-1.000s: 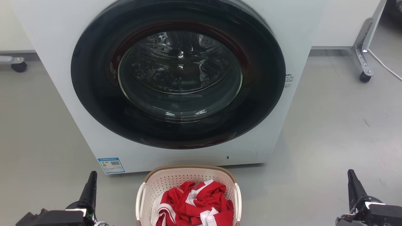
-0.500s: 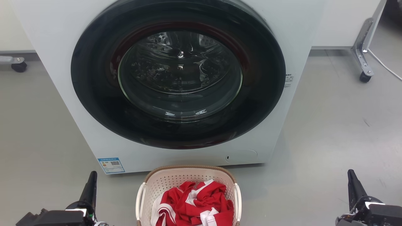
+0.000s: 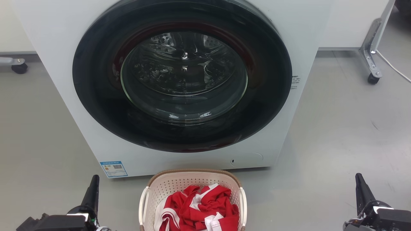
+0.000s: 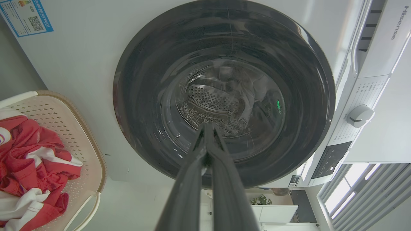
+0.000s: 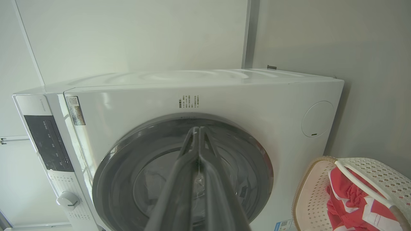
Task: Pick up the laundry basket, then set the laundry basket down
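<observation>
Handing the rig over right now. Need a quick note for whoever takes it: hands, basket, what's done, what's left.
Left hand: shut, empty, out to the basket's left.
Right hand: shut, empty, out to its right.
Laundry basket: on the floor in front of the washing machine, with red-and-white clothes inside. Neither hand touches it.
Done: no sign of a lift.
Left: open the hands, grasp the basket, lift it, set it down.
</observation>
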You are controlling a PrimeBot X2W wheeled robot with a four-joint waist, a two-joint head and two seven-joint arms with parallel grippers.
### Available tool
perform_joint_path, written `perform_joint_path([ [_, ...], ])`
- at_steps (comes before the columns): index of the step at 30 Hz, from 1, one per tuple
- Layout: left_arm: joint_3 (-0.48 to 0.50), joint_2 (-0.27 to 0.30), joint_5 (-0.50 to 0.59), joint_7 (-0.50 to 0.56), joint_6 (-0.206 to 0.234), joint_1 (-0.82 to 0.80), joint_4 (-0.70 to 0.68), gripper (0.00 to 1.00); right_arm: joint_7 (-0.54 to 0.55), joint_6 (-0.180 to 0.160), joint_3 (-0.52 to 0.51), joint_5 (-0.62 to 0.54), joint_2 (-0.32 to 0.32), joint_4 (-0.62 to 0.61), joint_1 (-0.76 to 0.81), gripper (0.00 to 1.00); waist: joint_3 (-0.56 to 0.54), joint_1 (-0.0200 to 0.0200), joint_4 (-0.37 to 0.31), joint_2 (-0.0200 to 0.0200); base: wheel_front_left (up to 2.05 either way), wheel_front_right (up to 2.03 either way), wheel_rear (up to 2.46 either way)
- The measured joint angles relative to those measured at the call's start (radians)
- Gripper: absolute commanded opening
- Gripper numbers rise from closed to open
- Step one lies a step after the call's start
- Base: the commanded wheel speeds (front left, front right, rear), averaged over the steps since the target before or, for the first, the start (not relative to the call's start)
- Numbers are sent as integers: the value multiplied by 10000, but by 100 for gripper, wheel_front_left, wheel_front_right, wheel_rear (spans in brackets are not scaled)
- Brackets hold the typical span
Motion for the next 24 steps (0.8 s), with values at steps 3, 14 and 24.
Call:
perform_joint_path([
  [3, 0, 0, 0, 0, 0, 0, 0, 0, 0, 0, 0, 0, 0, 0, 0, 0, 0, 1, 0, 0, 0, 0, 0],
  [14, 0, 0, 0, 0, 0, 0, 0, 0, 0, 0, 0, 2, 0, 0, 0, 0, 0, 0, 0, 0, 0, 0, 0],
  [24, 0, 0, 0, 0, 0, 0, 0, 0, 0, 0, 0, 13, 0, 0, 0, 0, 0, 0, 0, 0, 0, 0, 0],
])
